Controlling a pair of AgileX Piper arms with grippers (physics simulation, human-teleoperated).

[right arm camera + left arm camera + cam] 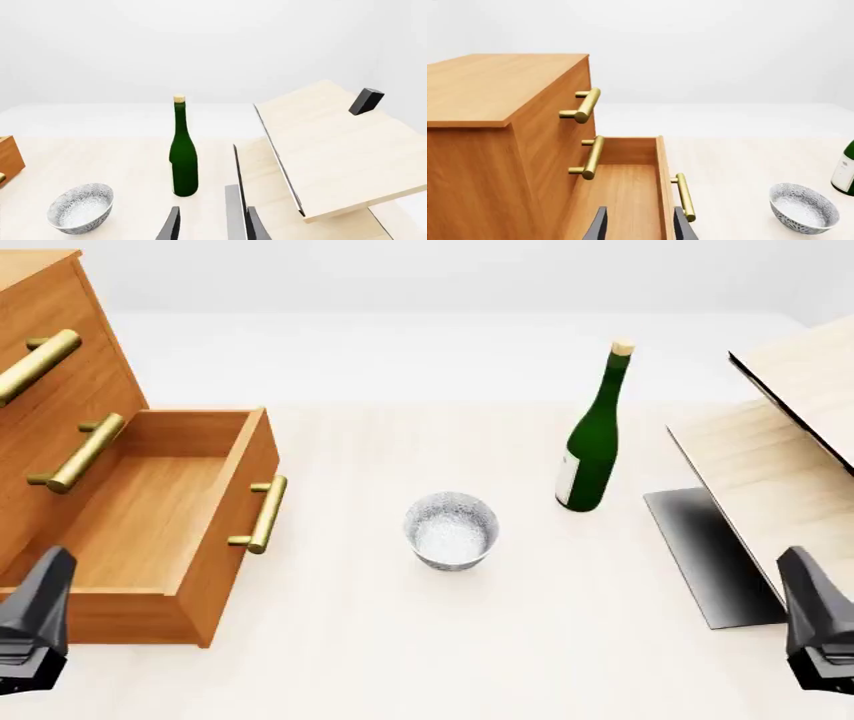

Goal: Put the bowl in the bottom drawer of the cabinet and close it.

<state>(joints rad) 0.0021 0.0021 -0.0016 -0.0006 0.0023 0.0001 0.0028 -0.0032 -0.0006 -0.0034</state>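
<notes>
bowl: upright mid-desk, between the bottom drawer and the wine bottle, touched by neither
bottom drawer: pulled out of the cabinet at the desk's left edge
left gripper: fingers parted, nothing held
right gripper: fingers parted, nothing held

The bowl, white with fine grey-blue speckling, sits upright and empty just below the middle of the front view. The cabinet, orange-brown wood with brass bar handles, fills the upper left. Its bottom drawer stands pulled fully out at lower left, open and bare inside, well apart from the bowl.
</notes>
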